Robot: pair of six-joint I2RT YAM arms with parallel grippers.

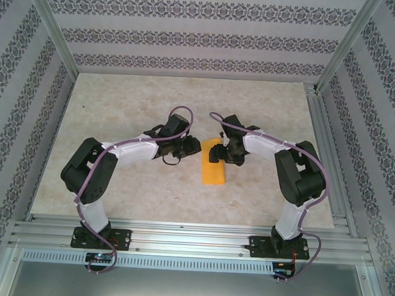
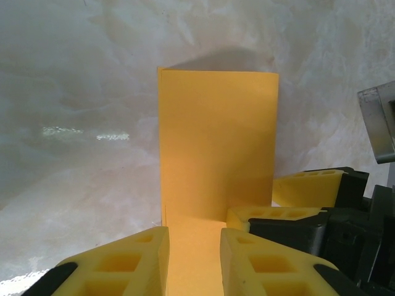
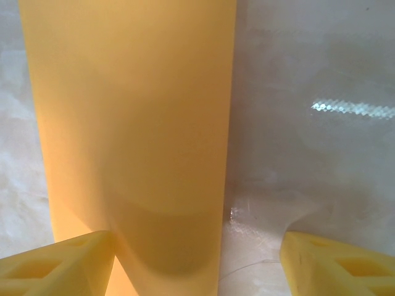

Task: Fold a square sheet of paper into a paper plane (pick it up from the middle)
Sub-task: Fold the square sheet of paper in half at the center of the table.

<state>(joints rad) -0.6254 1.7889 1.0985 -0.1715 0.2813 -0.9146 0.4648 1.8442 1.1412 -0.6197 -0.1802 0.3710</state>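
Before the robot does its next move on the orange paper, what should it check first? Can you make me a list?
1. The square sheet of paper lies folded into a flat rectangle on the table: ok.
2. The paper's near edge sits between the fingers of the left tool: not ok.
3. The left tool is pinching the paper: not ok, a gap shows between its fingers.
4. The right tool is open, fingers wide apart at the paper: ok.
5. There is room between the two tools: cannot tell, they sit very close together.
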